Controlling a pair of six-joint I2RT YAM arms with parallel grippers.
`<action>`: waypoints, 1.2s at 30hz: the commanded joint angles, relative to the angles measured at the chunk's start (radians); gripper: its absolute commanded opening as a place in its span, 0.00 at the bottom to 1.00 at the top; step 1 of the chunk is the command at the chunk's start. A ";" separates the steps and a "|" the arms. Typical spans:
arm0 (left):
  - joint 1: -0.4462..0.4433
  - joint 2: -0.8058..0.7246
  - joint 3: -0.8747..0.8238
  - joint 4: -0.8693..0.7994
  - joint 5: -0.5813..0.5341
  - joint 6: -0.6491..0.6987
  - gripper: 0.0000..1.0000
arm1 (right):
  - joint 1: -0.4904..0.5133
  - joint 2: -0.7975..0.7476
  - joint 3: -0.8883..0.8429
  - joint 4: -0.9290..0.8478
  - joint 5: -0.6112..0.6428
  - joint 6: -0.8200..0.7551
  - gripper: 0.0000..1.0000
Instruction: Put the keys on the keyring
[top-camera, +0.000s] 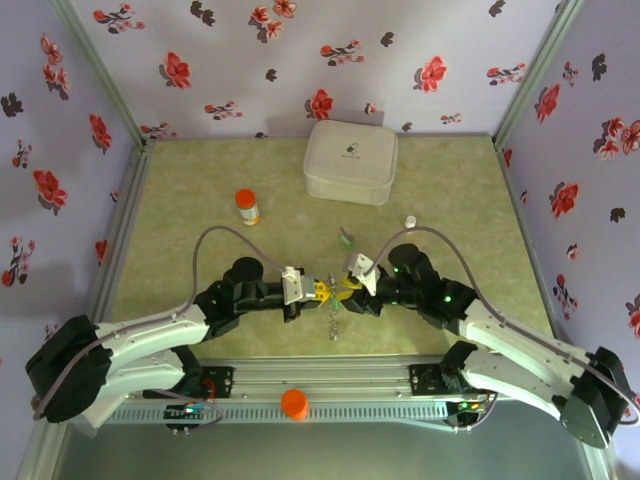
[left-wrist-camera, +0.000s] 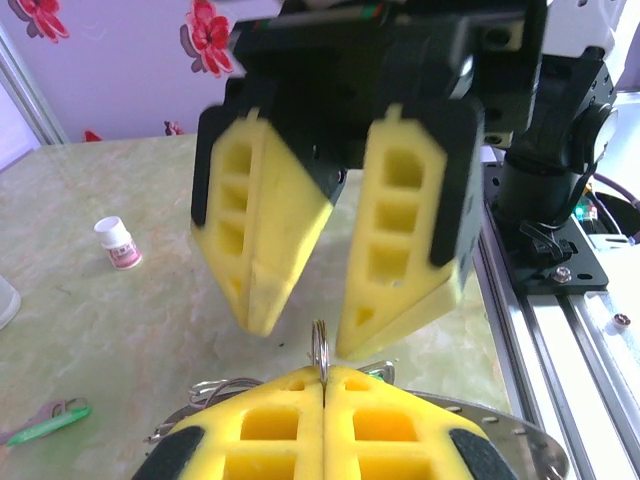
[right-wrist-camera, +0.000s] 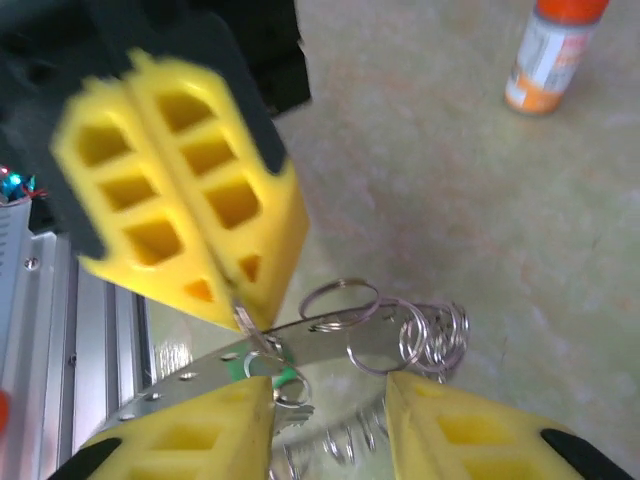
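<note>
My left gripper (top-camera: 318, 291) (left-wrist-camera: 324, 378) is shut on a thin split ring (left-wrist-camera: 320, 347) of the keyring (right-wrist-camera: 340, 325), a silvery bunch of a flat perforated strip and several loose rings that hangs between the arms (top-camera: 333, 322). One green-headed key (right-wrist-camera: 268, 368) dangles from a ring just under the left fingertips (right-wrist-camera: 262, 298). My right gripper (top-camera: 348, 287) (right-wrist-camera: 330, 400) faces the left one. Its jaws are open on either side of the bunch without touching it. A second green key (top-camera: 346, 240) (left-wrist-camera: 45, 421) lies on the table beyond the grippers.
An orange-capped bottle (top-camera: 246, 206) (right-wrist-camera: 550, 55) stands at the back left, a white case (top-camera: 350, 161) at the back middle. A small white vial (top-camera: 410, 221) (left-wrist-camera: 118, 242) stands right of the loose key. An orange knob (top-camera: 294, 403) sits on the near rail (top-camera: 330, 380).
</note>
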 joint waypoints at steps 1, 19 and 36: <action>-0.005 0.001 -0.013 0.106 0.017 -0.029 0.00 | -0.006 -0.045 -0.034 0.093 -0.038 -0.003 0.36; -0.006 0.004 -0.021 0.131 0.020 -0.049 0.00 | -0.006 0.028 -0.009 0.143 -0.083 0.004 0.13; -0.005 -0.033 0.073 -0.177 -0.030 0.047 0.23 | 0.055 0.158 0.283 -0.351 0.034 -0.312 0.00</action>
